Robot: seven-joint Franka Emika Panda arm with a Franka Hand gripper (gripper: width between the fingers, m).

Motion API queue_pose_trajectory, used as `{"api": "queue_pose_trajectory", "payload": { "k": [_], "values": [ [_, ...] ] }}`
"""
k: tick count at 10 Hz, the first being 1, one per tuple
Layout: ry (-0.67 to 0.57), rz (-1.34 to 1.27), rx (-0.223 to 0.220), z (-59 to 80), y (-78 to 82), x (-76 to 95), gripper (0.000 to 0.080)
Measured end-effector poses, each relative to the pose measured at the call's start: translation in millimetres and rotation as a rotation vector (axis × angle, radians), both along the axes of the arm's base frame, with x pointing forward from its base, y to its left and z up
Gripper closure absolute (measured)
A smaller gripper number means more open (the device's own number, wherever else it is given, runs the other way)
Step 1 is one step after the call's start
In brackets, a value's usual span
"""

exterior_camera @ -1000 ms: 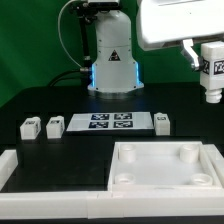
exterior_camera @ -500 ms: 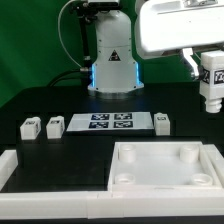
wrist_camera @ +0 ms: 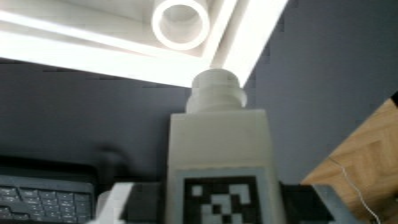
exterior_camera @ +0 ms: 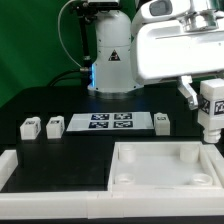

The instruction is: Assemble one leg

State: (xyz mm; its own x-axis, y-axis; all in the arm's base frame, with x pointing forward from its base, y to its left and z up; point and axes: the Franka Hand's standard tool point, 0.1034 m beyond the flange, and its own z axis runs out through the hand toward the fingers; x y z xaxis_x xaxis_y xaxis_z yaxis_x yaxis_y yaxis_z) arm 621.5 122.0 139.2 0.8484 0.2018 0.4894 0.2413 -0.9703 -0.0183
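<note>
The small white stubby leg with a black-and-white square tag (exterior_camera: 211, 112) hangs in the air at the exterior view's right, gripped between the silver fingers (exterior_camera: 188, 93), which are closed on its tagged upper part. Its round peg points down. In the wrist view the leg (wrist_camera: 217, 150) is aimed toward a round corner socket (wrist_camera: 178, 22) of the large white square piece with raised rim (exterior_camera: 160, 166), but is well apart from it.

To seat it well, I judge the peg should be centred over that socket before descending. The leg should stay upright on the way down, and the descent should be slow so the rim is not struck.

Three other white legs (exterior_camera: 30, 127) (exterior_camera: 55, 125) (exterior_camera: 161, 122) rest on the black table (exterior_camera: 60, 100).
</note>
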Motion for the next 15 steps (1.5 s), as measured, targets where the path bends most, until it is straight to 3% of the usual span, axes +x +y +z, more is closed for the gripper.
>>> {"api": "queue_pose_trajectory", "payload": {
  "k": [4,6,10,15],
  "values": [
    [0.002,0.002,-0.001,-2.0,0.6,-0.9,0.0509],
    [-0.011,0.013,-0.006,-24.5,-1.5,-0.7,0.0509],
    [0.014,0.026,-0.018,-53.4,-6.4,2.1,0.0509],
    [0.005,0.049,-0.041,-58.7,-18.7,4.9,0.0509]
  ]
}}
